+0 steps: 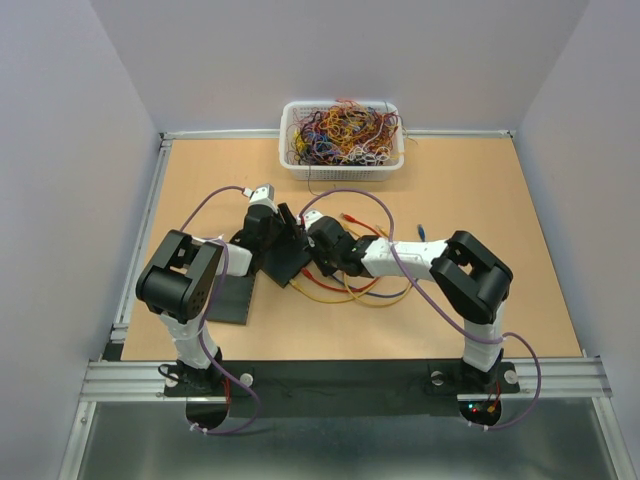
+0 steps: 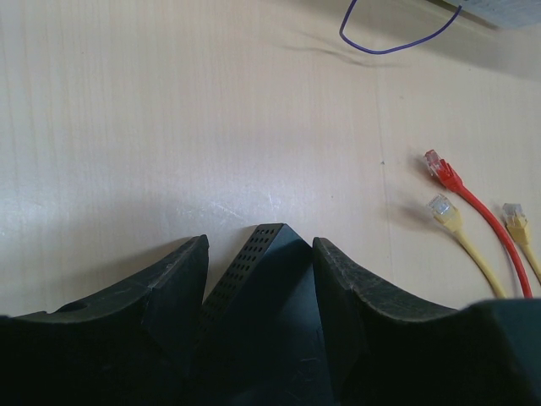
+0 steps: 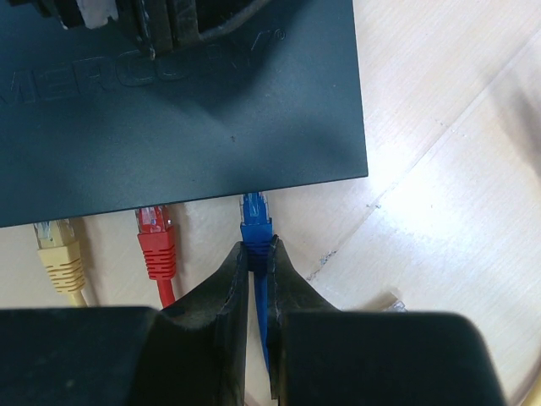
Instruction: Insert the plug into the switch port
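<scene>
Left gripper (image 2: 260, 245) partly spread over the wooden table (image 1: 480, 200), jaws clamped on a corner of the black network switch (image 3: 186, 110), held tilted. Basket (image 1: 290, 165) of tangled cables sits at the far edge. Right gripper (image 3: 258, 254) is nearly closed, pinching the blue plug (image 3: 256, 220), whose tip meets the switch's edge; can't tell if seated. Red plug (image 3: 155, 241) and yellow plug (image 3: 57, 249) are alongside.

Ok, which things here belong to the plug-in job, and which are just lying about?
Job: switch, held by left gripper; blue plug, pinched in right gripper at the switch's edge.
Lying about: basket of cables; loose red cable and yellow cables; other black box.
</scene>
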Robot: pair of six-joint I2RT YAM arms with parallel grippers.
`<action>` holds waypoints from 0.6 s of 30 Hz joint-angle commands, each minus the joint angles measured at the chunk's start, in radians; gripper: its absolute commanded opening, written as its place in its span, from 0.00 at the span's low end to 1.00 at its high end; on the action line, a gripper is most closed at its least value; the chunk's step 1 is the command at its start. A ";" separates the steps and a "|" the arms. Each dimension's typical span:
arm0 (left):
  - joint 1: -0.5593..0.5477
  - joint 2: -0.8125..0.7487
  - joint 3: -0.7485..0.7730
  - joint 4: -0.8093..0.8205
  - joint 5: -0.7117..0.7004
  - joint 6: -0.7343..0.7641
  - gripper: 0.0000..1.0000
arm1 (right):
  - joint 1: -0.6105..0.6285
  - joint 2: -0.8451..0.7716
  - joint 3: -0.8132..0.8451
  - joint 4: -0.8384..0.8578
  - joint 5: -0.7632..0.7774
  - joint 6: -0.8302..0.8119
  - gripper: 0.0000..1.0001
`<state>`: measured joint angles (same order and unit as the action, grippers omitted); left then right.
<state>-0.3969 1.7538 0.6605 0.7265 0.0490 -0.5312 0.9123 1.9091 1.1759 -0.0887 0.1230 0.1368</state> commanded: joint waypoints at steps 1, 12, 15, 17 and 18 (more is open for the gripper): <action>-0.023 0.024 -0.058 -0.151 0.094 -0.010 0.62 | 0.023 -0.016 0.019 0.216 -0.037 0.035 0.00; -0.026 0.036 -0.056 -0.124 0.149 0.005 0.62 | 0.023 0.010 0.065 0.216 -0.028 0.020 0.01; -0.031 0.045 -0.055 -0.111 0.176 0.014 0.62 | 0.025 0.016 0.087 0.218 -0.025 0.012 0.01; -0.033 0.053 -0.047 -0.107 0.205 0.025 0.62 | 0.025 0.027 0.112 0.216 -0.026 0.007 0.01; -0.034 0.058 -0.044 -0.105 0.213 0.028 0.62 | 0.025 0.033 0.123 0.216 -0.026 0.000 0.00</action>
<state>-0.3908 1.7596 0.6540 0.7528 0.0937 -0.4965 0.9123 1.9141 1.1885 -0.1013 0.1238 0.1329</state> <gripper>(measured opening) 0.621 0.115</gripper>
